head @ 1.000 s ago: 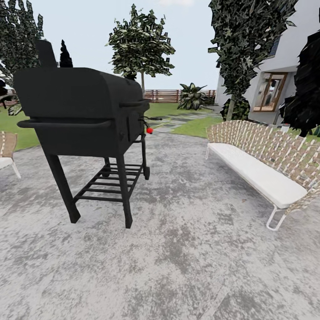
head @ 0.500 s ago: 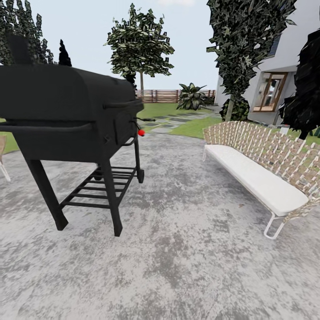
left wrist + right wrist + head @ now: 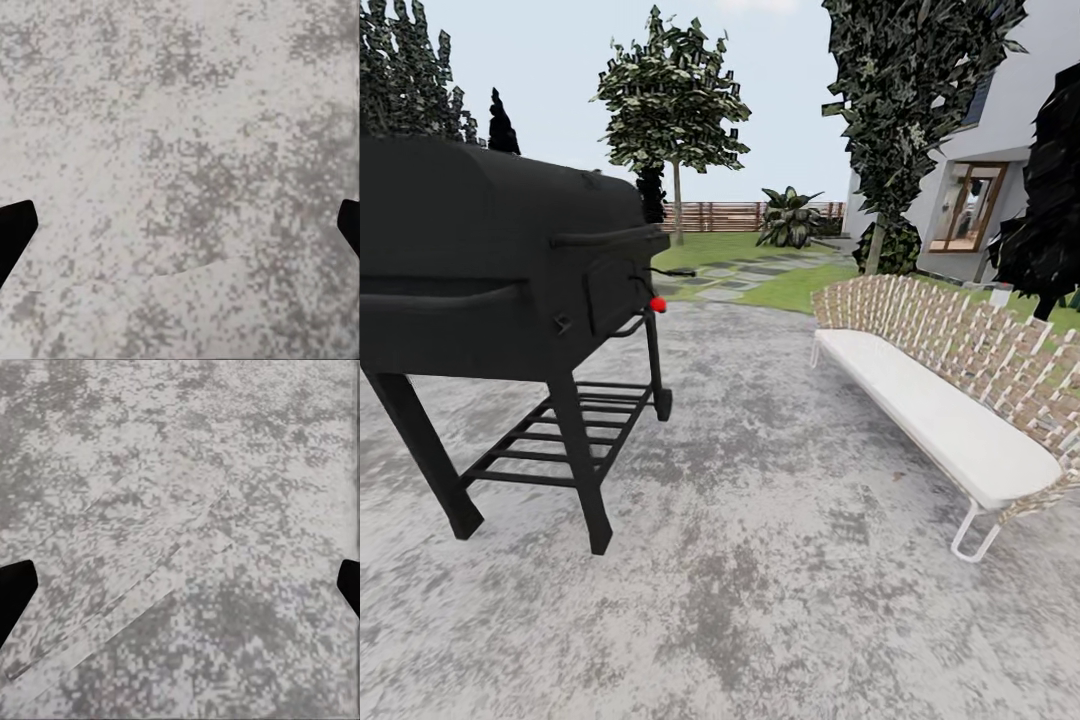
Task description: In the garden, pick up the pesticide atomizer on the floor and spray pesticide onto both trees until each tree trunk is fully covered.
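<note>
The pesticide atomizer is out of view. Far back across the lawn stands a tree (image 3: 674, 100) with a blocky green crown and a thin straight trunk (image 3: 677, 212). A second tree (image 3: 910, 80) rises at the right by the house, its pale trunk (image 3: 877, 252) leaning slightly. A path of grey stone slabs (image 3: 735, 272) in the grass leads toward them. My left gripper (image 3: 180, 232) hangs open over mottled grey paving, with black fingertips (image 3: 15, 232) at the picture's edges. Over the same paving my right gripper (image 3: 180, 592) is open too, holding nothing.
A large black barbecue grill (image 3: 490, 250) on legs stands close at the left, with a red knob (image 3: 657, 304) on its side. A woven bench with a white cushion (image 3: 940, 400) runs along the right. Between them lies grey patio (image 3: 760, 520). A brown slat fence (image 3: 730, 214) closes the lawn.
The whole view has shifted: the grill now sits further left and nearer, and the bench is closer, so the camera has moved forward. The grippers stay open.
</note>
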Motion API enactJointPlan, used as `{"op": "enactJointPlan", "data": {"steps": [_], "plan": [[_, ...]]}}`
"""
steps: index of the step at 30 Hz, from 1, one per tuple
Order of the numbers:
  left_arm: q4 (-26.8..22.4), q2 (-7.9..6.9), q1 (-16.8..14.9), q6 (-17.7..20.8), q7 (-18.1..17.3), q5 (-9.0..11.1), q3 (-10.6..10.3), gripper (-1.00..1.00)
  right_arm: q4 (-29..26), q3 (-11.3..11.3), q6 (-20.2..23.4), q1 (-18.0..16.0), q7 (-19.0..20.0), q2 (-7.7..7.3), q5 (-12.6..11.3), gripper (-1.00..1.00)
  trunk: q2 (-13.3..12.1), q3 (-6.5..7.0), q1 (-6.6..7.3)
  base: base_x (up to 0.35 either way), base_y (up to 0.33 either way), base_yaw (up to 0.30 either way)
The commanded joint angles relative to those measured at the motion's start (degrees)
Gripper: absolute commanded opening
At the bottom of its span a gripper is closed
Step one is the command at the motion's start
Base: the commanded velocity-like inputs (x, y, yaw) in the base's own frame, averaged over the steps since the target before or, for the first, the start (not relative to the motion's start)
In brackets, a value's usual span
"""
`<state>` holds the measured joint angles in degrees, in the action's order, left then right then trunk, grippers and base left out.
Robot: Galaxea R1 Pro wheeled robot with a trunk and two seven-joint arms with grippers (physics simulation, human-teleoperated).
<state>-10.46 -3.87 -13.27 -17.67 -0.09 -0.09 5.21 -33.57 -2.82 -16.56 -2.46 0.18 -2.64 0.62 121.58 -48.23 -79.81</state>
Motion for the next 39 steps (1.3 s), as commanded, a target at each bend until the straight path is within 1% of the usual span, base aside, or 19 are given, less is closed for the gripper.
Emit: {"op": "enactJointPlan", "data": {"steps": [1, 16, 28, 39], "plan": [[0.0, 0.0, 0.0, 0.0, 0.0, 0.0, 0.01, 1.0, 0.03, 0.0, 0.01, 0.0, 0.0, 0.0, 0.0, 1.0, 0.0, 0.0, 0.0, 0.25, -0.188, 0.0], [0.02, -0.06, 0.0, 0.07, 0.0, 0.03, 0.07, 1.0, 0.0, 0.0, -0.03, 0.0, 0.0, 0.0, 0.0, 1.0, 0.0, 0.0, 0.0, 0.24, -0.196, 0.0], [0.06, -0.09, 0.0, 0.09, 0.0, 0.17, 0.07, 1.0, 0.0, 0.0, -0.04, 0.0, -0.02, 0.0, 0.0, 1.0, 0.0, 0.0, 0.0, 0.287, -0.184, 0.004], [0.05, -0.09, 0.0, 0.08, 0.0, 0.17, 0.07, 1.0, 0.0, 0.0, -0.02, 0.0, -0.03, 0.0, 0.0, 1.0, 0.0, 0.0, 0.0, 0.301, -0.169, 0.168]]}}
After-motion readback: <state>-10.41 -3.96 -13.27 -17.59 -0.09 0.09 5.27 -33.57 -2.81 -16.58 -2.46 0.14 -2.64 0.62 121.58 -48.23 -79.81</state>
